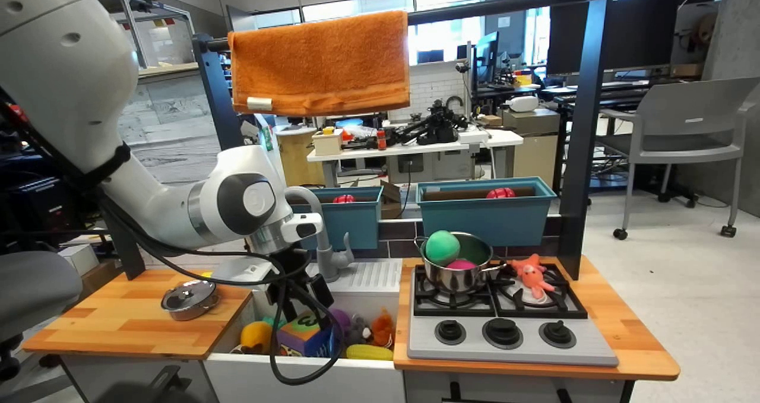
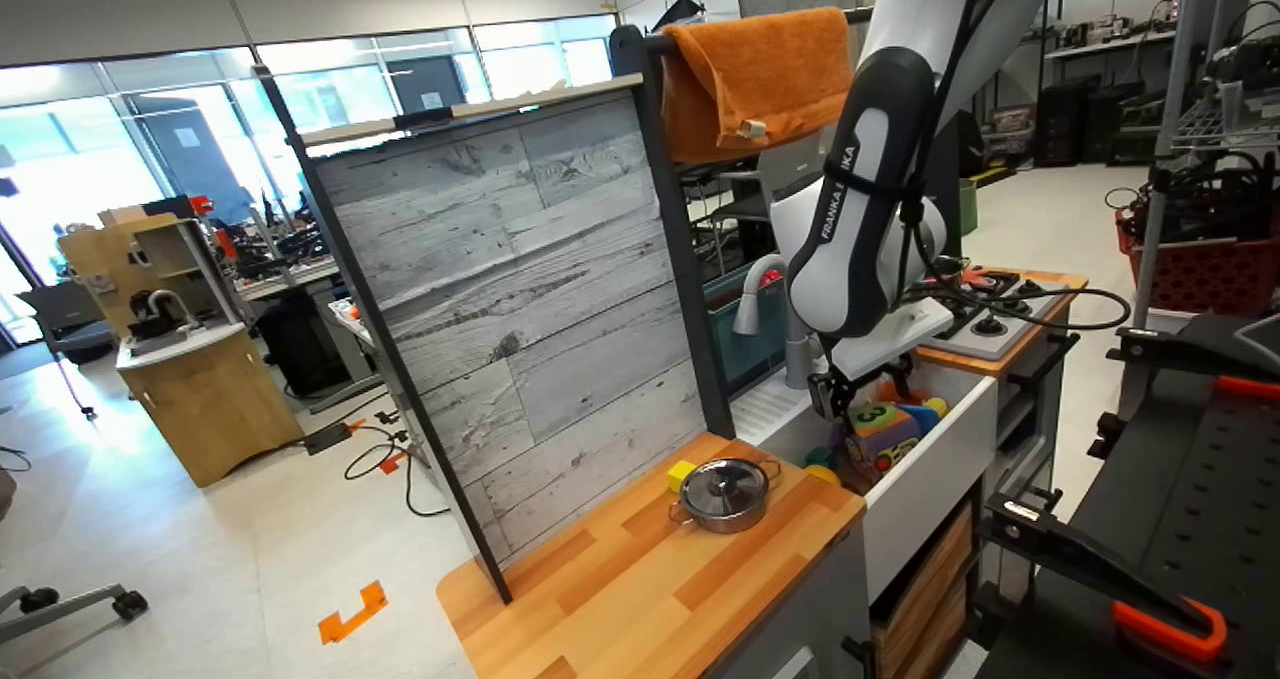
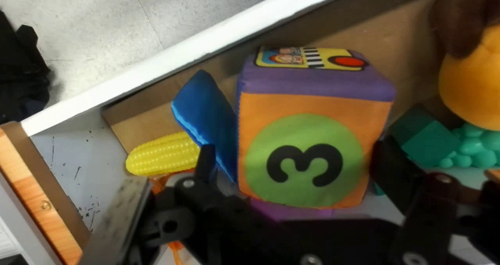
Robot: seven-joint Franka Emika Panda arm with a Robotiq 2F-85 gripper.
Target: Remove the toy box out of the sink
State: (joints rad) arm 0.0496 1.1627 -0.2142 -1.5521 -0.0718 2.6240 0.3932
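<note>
The toy box is a soft cube (image 3: 304, 105) with a black 3 in a green circle on orange and purple sides. It sits in the white sink (image 3: 172, 56) among other toys. It also shows in both exterior views (image 1: 304, 335) (image 2: 885, 437). My gripper (image 3: 293, 153) is open, reaching down into the sink, with its fingers on either side of the cube. One finger is at the cube's edge beside the green block; the other is by the blue toy, with a gap to the cube. My gripper also shows in an exterior view (image 1: 306, 311).
Beside the cube lie a yellow corn (image 3: 164, 155), an orange-yellow toy (image 3: 474, 81) and a green block (image 3: 427, 138). The grey faucet (image 1: 325, 243) stands behind the sink. A lidded pan (image 1: 189, 300) is on the wooden counter; a pot (image 1: 454, 279) is on the stovetop.
</note>
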